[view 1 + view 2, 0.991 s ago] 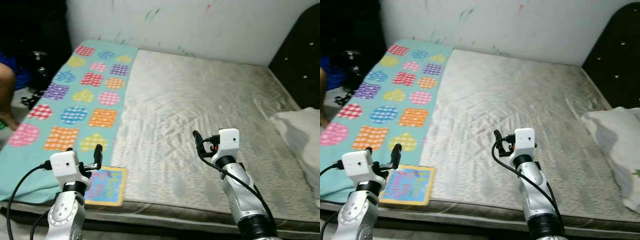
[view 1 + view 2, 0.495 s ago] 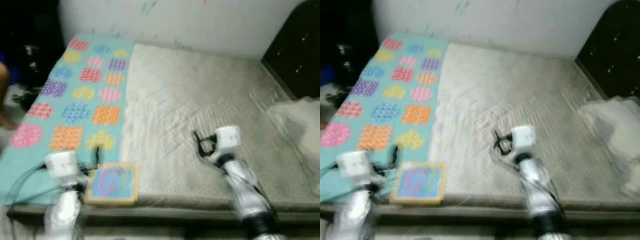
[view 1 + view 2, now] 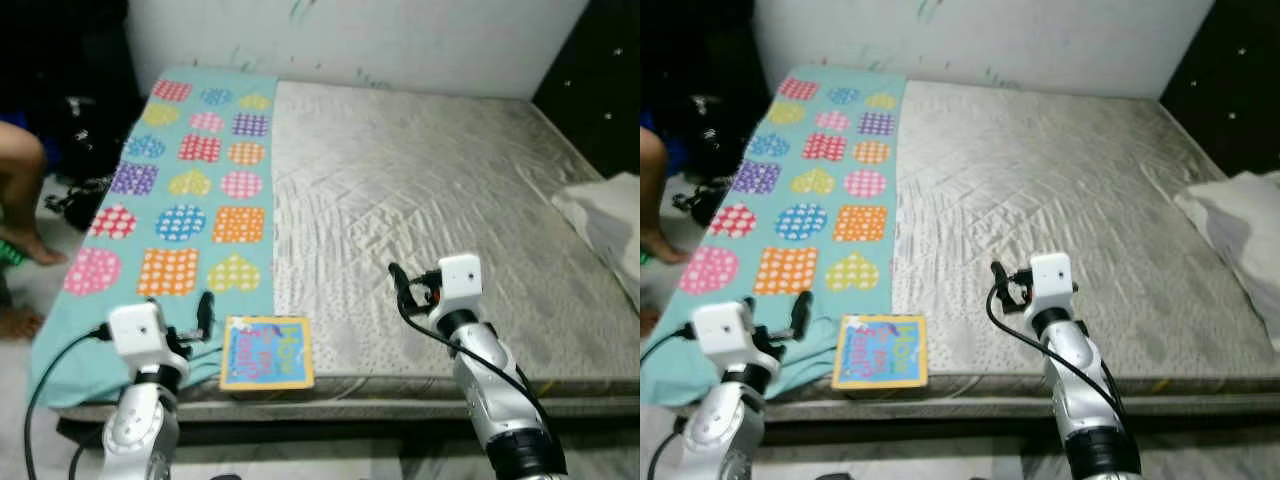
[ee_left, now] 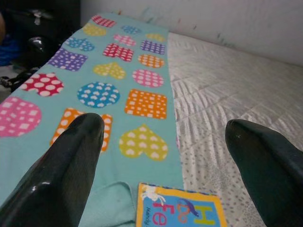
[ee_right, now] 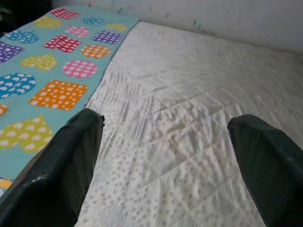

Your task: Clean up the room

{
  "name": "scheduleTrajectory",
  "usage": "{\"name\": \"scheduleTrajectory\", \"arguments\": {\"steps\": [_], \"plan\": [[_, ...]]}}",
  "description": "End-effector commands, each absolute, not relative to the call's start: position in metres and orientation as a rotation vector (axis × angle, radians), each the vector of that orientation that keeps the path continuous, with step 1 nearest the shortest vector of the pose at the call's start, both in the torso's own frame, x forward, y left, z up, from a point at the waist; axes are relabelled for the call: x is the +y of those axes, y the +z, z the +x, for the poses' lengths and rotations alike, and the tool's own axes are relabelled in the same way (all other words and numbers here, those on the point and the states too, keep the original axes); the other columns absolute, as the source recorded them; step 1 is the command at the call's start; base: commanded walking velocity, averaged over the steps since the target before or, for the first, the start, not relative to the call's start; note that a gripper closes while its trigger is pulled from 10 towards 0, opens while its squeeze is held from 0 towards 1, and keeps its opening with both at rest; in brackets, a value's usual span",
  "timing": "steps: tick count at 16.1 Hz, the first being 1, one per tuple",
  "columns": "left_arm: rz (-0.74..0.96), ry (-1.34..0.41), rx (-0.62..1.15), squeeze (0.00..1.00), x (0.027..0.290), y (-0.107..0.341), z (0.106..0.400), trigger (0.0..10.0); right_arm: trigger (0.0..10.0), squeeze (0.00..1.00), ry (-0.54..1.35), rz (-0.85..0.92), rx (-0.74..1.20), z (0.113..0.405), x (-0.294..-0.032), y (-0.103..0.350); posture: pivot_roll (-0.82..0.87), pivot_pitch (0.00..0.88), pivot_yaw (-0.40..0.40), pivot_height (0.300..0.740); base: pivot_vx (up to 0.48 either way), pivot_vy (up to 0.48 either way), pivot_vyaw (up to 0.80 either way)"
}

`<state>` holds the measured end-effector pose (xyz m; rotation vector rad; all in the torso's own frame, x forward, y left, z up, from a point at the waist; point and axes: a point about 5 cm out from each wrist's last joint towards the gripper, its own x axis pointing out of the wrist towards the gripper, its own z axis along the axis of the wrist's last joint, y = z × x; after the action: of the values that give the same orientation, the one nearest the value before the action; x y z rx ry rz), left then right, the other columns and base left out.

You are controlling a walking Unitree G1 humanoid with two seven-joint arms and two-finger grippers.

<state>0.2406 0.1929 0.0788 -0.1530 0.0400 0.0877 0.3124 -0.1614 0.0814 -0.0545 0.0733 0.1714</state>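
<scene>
Black shadow is swallowing the far left corner of the room, where only a dark bundle (image 3: 85,125) of something can be made out beside the bed, too dim to be identified. A person's bare leg and foot (image 3: 25,205) are being cut off by the left edge of the head views. A pale pillow (image 3: 608,220) is being cropped by the right edge, and a dark studded headboard (image 3: 600,60) is only partly being shown behind it.

A grey quilted mattress (image 3: 420,210) is being presented as the main surface, wrinkled in the middle, with a white wall (image 3: 350,40) carrying faint coloured marks behind it. A turquoise blanket (image 3: 190,190) printed with bright hearts, circles and squares is being spread along the mattress's left side, reaching from the wall to the near edge.

A colourful children's book (image 3: 266,352) is lying flat at the near edge of the mattress, on the border between blanket and bare quilting. It is being seen just ahead of and below the left gripper (image 4: 165,142), nearer the inner finger than the outer one; the fingers (image 4: 71,161) are being held wide apart, gripping nothing. The right gripper (image 5: 165,142) is being held over bare quilted mattress, its fingers (image 5: 265,156) likewise spread apart, with the blanket's edge lying beyond the finger on that side.
</scene>
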Motion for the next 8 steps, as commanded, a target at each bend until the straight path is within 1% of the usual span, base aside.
{"name": "scheduleTrajectory", "arguments": {"steps": [1, 4, 5, 8], "plan": [[-0.137, 0.097, 0.046, 0.00, 0.1975, 0.0802, 0.2404, 10.0, 10.0, 0.00, 0.175, -0.052, 0.058, 0.3151, -0.1581, 0.0870, 0.02, 0.129, -0.116, 0.740, 0.000, 0.375, 0.00], [-0.134, 0.095, 0.048, 0.00, 0.1979, 0.0809, 0.2405, 10.0, 10.0, 0.00, 0.177, -0.052, 0.065, 0.3144, -0.1576, 0.0861, 0.02, 0.133, -0.113, 0.740, 0.000, 0.430, 0.00], [-0.134, 0.095, 0.048, 0.00, 0.1980, 0.0810, 0.2405, 10.0, 10.0, 0.00, 0.178, -0.052, 0.066, 0.3143, -0.1573, 0.0859, 0.02, 0.133, -0.113, 0.740, 0.000, 0.322, 0.00], [-0.122, 0.088, 0.041, 0.00, 0.1971, 0.0823, 0.2403, 10.0, 10.0, 0.00, 0.187, -0.041, 0.070, 0.3131, -0.1550, 0.0853, 0.02, 0.134, -0.111, 0.740, 0.000, 0.000, 0.00]]}}
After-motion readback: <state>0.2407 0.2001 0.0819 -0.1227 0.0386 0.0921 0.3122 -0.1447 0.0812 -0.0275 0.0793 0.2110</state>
